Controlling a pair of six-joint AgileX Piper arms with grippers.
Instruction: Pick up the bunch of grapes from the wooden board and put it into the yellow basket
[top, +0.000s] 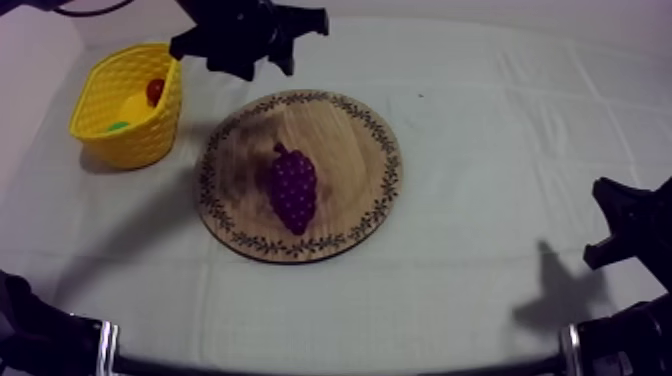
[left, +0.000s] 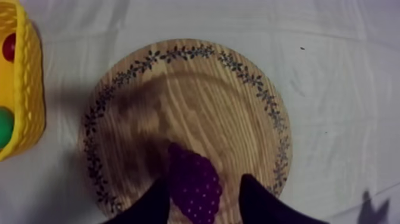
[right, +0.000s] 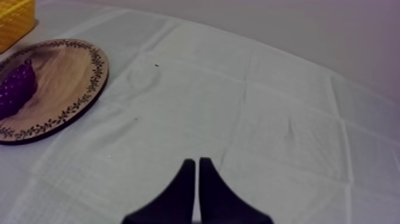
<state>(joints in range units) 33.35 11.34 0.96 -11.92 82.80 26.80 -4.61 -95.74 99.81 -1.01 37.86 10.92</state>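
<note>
A purple bunch of grapes (top: 292, 190) lies on the round wooden board (top: 340, 150) in the middle of the table. My left gripper (top: 262, 62) hangs over the board's far edge, beside the yellow basket (top: 128, 105). In the left wrist view its black fingers (left: 262, 202) stand apart above the board (left: 196, 101), and the grapes (left: 193, 184) show between them, untouched. My right gripper (top: 625, 225) rests low at the right side. Its fingers (right: 187, 184) lie together over bare cloth, with the grapes (right: 15, 86) on the board (right: 65, 77) far off.
The basket holds a small red fruit (top: 155, 90), something yellow (top: 135, 105) and something green (top: 118, 126). In the left wrist view the basket (left: 24, 89) stands just beside the board. Bare cloth stretches between the board and my right arm.
</note>
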